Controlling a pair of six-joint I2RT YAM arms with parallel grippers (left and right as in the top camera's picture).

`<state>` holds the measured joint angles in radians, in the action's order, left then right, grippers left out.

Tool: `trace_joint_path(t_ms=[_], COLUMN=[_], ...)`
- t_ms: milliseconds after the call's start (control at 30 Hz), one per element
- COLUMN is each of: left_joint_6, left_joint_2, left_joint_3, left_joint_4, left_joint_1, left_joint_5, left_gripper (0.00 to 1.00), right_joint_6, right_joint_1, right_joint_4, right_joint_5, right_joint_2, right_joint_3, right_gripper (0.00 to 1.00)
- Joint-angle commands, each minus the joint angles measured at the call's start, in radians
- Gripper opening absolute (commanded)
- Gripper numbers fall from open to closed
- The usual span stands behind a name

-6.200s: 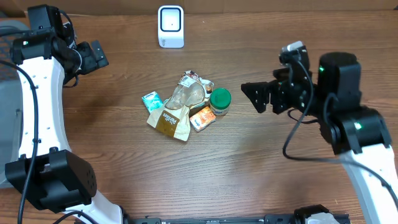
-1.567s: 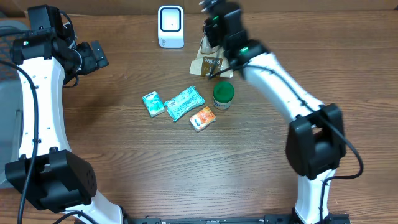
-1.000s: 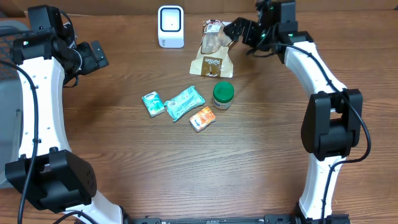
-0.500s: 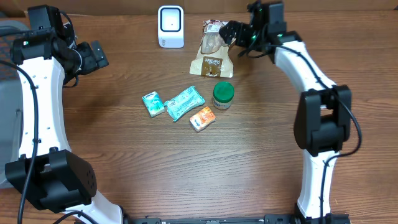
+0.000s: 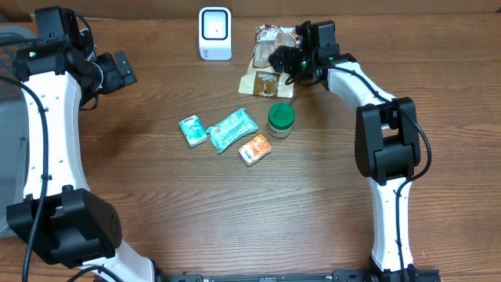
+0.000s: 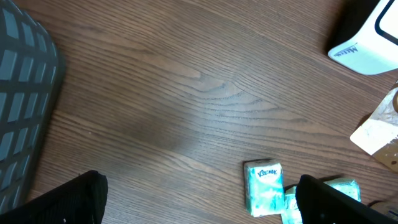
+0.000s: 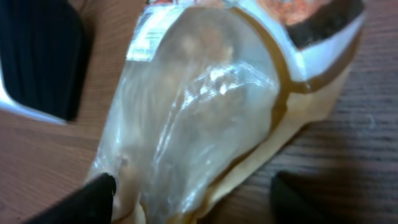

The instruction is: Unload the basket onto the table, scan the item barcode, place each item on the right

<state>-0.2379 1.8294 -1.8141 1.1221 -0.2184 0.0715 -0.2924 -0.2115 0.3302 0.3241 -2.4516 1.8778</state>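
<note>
Grasp step: right gripper (image 7: 198, 190) open astride snack bag (image 5: 266, 78), bench back edge; left gripper (image 6: 202, 202) open. Next you close, lift toward scanner (image 5: 214, 33).

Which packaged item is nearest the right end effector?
The brown clear-windowed bag, at the right end effector; the teal packets, orange packet and green-lidded jar lie apart.
</note>
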Motion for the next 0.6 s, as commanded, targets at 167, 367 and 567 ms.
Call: trace_joint_path(t_ms=[167, 367, 567], left_joint_6=[-0.021, -0.021, -0.021], left_joint_2=[-0.008, -0.008, -0.008], left_joint_3=[0.005, 0.005, 0.005], left_joint_4=[-0.001, -0.001, -0.001], left_joint_1=[-0.004, -0.004, -0.004], left_joint_5=[0.004, 0.004, 0.004], left_gripper=[1.00, 1.00, 1.00], right_joint_6=[0.005, 0.000, 0.011], right_joint_1=[-0.034, 0.026, 0.068], right_joint_4=[0.102, 0.099, 0.099], right_joint_5=[0.049, 0.195, 0.342], right_joint_2=[-0.035, 0.021, 0.186], right_joint_3=[0.019, 0.045, 0.060], right_gripper=[0.05, 0.04, 0.04])
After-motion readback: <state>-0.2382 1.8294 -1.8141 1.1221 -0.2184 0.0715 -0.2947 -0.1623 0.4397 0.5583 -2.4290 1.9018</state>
